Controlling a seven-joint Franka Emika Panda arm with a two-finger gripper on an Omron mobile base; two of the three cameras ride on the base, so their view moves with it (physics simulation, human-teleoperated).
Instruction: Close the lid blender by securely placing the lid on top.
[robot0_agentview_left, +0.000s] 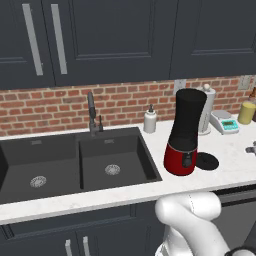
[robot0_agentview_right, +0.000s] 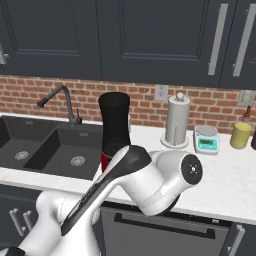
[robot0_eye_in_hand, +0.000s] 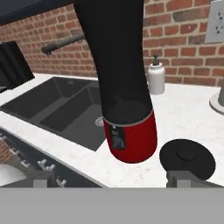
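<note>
The lid lies flat on the white counter. It is a round black disc with a small bump in the middle. It sits just beside the blender, at the foot of its red base, on the side away from the sink. The lid does not touch the blender. The top of the blender is open, with no lid on it. The pictures do not show what is inside the black jar.

In the hand view, the gripper is low at the bottom edge. Its two dark tips are spread wide apart. They hold nothing. One fingertip overlaps the near edge of the lid in this view, but it is well short of the lid and does not touch it. The other tip is far off to the other side, near the front edge of the counter. The blender stands between the tips, a bit farther back.

The sink has two black bowls, and both look empty, with only round drains in them. A dark tap stands behind the sink. A white soap bottle stands by the brick wall, near the blender. Behind the blender is a pale roll holder. Next to that is a small white scale, and then a yellow jar.
</note>
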